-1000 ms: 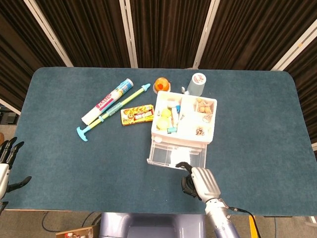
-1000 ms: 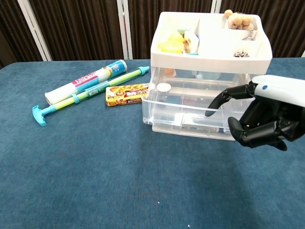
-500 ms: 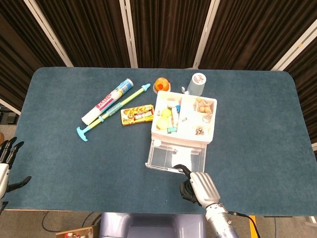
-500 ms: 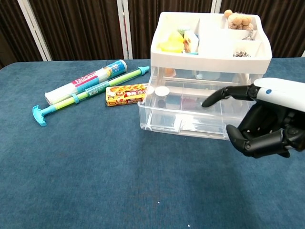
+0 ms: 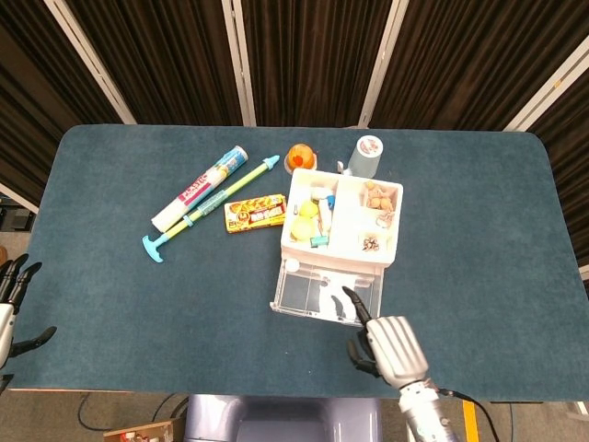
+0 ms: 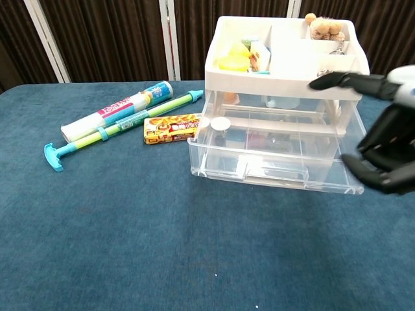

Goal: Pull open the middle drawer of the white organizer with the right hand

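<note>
The white organizer (image 5: 342, 217) stands mid-table, its top tray (image 6: 285, 68) filled with small items. A clear drawer (image 5: 317, 293) under the tray is pulled well out toward the table's front; in the chest view the drawer (image 6: 272, 172) shows a small white cap and a few bits inside. My right hand (image 5: 388, 343) is just in front of and to the right of the drawer, holding nothing. In the chest view the right hand (image 6: 389, 139) is raised at the right edge, one finger stretched toward the tray's corner, the others loosely bent, clear of the drawer. My left hand (image 5: 9, 308) hangs at the far left edge with its fingers spread.
Left of the organizer lie a roll of food plastic, a blue-green plunger toy (image 5: 212, 208) and a yellow-red snack pack (image 5: 255, 213). Behind the organizer sit an orange object (image 5: 300, 158) and a grey cup (image 5: 366, 157). The table's front edge runs close behind my right hand.
The drawer has slid further out toward the front edge. My right hand has come off its front, lifting and moving to the right.
</note>
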You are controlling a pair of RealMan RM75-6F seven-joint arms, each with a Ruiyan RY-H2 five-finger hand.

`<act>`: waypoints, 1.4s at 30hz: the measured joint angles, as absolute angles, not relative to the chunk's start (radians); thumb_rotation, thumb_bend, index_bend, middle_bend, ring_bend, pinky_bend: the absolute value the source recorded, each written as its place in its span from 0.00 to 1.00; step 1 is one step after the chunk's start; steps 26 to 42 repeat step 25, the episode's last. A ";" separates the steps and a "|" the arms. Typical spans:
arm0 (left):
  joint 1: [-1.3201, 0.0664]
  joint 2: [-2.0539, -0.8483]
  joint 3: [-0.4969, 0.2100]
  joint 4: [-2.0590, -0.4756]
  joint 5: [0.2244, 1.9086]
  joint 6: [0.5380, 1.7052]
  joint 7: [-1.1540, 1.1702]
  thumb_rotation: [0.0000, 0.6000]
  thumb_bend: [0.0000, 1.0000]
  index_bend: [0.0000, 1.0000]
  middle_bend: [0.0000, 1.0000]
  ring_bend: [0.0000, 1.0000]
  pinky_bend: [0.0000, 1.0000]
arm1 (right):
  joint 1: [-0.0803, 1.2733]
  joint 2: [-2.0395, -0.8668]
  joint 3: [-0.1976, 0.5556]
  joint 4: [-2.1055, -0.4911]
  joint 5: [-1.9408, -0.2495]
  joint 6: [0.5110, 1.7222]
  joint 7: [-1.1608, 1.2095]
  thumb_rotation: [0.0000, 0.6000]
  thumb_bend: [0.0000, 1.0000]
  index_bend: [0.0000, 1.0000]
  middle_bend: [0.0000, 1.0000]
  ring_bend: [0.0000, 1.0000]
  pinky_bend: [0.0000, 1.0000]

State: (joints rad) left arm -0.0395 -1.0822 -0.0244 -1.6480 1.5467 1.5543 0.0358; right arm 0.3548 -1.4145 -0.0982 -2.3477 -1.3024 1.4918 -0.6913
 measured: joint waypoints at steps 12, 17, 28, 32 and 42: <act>-0.034 -1.088 -0.019 -1.647 1.570 1.574 0.065 1.00 0.03 0.10 0.00 0.00 0.16 | 0.251 -1.153 -0.176 -2.165 -1.542 1.592 -0.372 1.00 0.25 0.00 0.09 0.06 0.18; -0.026 -1.090 -0.019 -1.633 1.595 1.608 0.087 1.00 0.03 0.08 0.00 0.00 0.13 | 0.211 -1.095 -0.198 -1.974 -1.578 1.609 -0.268 1.00 0.16 0.00 0.00 0.00 0.03; -0.004 -1.090 -0.021 -1.610 1.599 1.649 0.117 1.00 0.03 0.08 0.00 0.00 0.12 | 0.136 -1.104 -0.170 -1.713 -1.596 1.666 -0.268 1.00 0.16 0.00 0.00 0.00 0.02; -0.004 -1.090 -0.021 -1.610 1.599 1.649 0.117 1.00 0.03 0.08 0.00 0.00 0.12 | 0.136 -1.104 -0.170 -1.713 -1.596 1.666 -0.268 1.00 0.16 0.00 0.00 0.00 0.02; -0.004 -1.090 -0.021 -1.610 1.599 1.649 0.117 1.00 0.03 0.08 0.00 0.00 0.12 | 0.136 -1.104 -0.170 -1.713 -1.596 1.666 -0.268 1.00 0.16 0.00 0.00 0.00 0.02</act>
